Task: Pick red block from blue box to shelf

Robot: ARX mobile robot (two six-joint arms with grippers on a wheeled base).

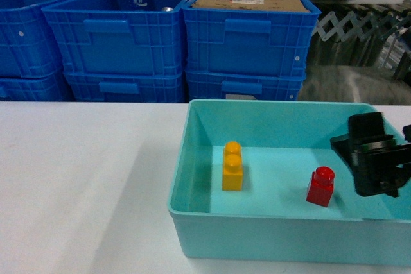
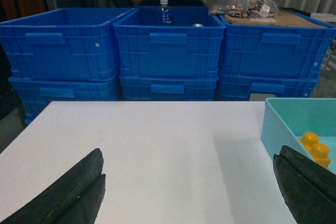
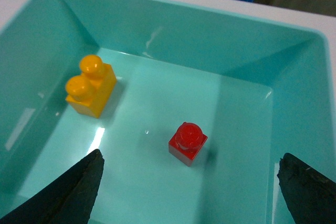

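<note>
We see our right arm's black gripper (image 1: pixel 376 158) hanging at the right side of the head view, tilted downward, its wrist camera showing two dark fingers (image 3: pixel 63 195) spread wide apart with nothing between them. Our left black gripper (image 2: pixel 189 195) likewise shows both rubbery fingertips (image 2: pixel 68 192) parted wide, holding nothing, pointing forward and level.

head forward-down, wrists close, sharing blue box (image 1: pixel 192 158)

The right end effector (image 1: pixel 376 158) is a blocky matte black unit with angular housings. Each wrist view shows broad, dark, tapered fingers (image 3: pixel 68 195), slightly rough-surfaced, on the left end effector (image 2: pixel 189 192) too.
</note>
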